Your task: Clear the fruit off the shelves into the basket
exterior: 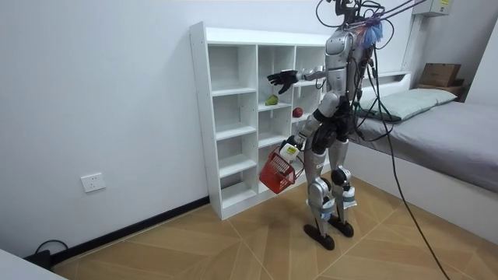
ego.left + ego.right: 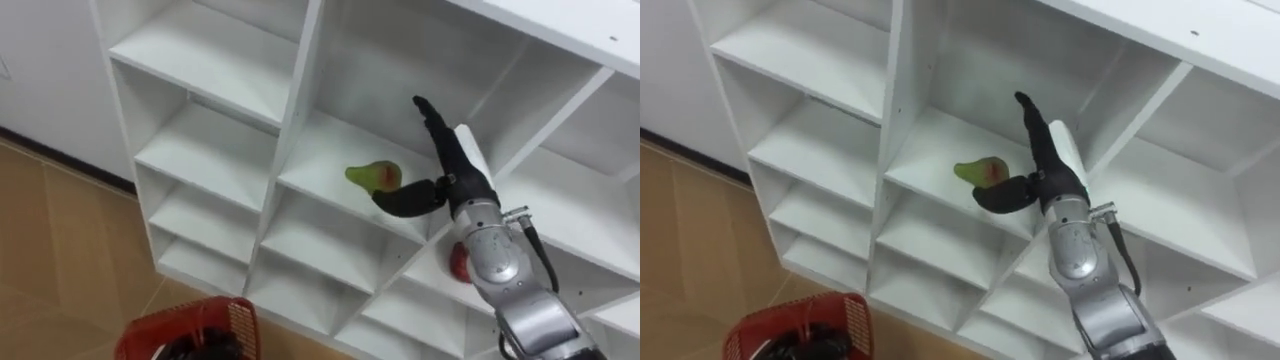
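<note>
A green pear with a red blush (image 2: 372, 176) lies on a middle shelf of the white closet (image 2: 290, 150). My right hand (image 2: 456, 166) is stretched into that compartment just right of the pear, open, fingers straight and thumb spread below the fruit without touching it. A red fruit (image 2: 457, 261) lies one shelf lower to the right, partly hidden by my forearm. My left hand (image 1: 290, 147) hangs low, shut on the handle of a red basket (image 2: 190, 328). I stand facing the closet (image 1: 233, 117), where the pear (image 1: 271, 100) and the red fruit (image 1: 296, 112) also show.
The other closet compartments (image 2: 210, 150) hold nothing. A vertical divider (image 2: 296, 110) stands left of the pear. Wooden floor (image 2: 60, 250) runs to the left below the shelves. A bed (image 1: 443, 132) stands behind me on the room view's right.
</note>
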Available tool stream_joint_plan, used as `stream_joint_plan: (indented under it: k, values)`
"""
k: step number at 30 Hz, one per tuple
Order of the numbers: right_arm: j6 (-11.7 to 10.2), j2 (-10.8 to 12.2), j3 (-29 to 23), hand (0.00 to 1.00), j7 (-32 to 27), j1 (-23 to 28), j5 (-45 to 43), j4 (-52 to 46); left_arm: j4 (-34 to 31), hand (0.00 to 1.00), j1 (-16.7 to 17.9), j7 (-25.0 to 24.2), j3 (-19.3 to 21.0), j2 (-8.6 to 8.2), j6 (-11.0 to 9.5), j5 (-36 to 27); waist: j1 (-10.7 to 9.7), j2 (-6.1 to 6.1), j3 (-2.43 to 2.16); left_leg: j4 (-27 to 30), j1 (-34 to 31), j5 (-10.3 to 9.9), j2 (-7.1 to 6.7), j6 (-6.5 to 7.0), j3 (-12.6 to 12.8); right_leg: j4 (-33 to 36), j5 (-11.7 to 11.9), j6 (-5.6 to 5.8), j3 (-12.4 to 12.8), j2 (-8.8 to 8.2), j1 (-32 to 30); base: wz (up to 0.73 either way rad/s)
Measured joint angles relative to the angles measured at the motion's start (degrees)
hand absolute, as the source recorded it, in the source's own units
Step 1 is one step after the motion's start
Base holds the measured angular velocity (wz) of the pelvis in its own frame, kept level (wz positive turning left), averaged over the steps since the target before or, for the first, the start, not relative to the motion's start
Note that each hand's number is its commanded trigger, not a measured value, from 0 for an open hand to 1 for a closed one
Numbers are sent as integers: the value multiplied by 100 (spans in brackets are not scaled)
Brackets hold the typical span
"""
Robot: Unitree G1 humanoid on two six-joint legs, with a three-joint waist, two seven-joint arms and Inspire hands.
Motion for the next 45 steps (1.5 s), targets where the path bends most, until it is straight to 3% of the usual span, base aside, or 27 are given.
stream_joint_plan:
  k: [3,10,23,34,45]
  values:
    - [103,-2,-8,0,-22,-132,212,270,5,100,15,-1,0,43,84,67,22,-51,-2,26,-47,-1,-24,0,-57,1,0,0,-20,0,-12,9]
    - [108,-4,-142,0,-273,-423,219,576,6,100,23,-51,5,86,92,298,72,-106,13,144,-190,-2,-55,2,-134,2,0,0,-60,1,-71,8]
    - [97,-3,-167,0,-394,-619,409,1476,26,100,147,-393,105,78,210,504,301,-80,36,293,-568,-1,-92,1,-223,11,-5,9,-459,-49,-340,3]
    - [70,5,-110,0,-381,-939,440,2144,-23,100,176,-369,48,108,197,499,307,-47,56,322,-781,2,-117,5,-285,9,-9,16,-468,-57,-521,3]
    - [-346,11,52,0,-623,-1014,645,2419,-34,100,128,-252,-183,194,182,485,306,-7,71,320,-846,2,-120,6,-289,21,-9,16,-471,-60,-587,0]
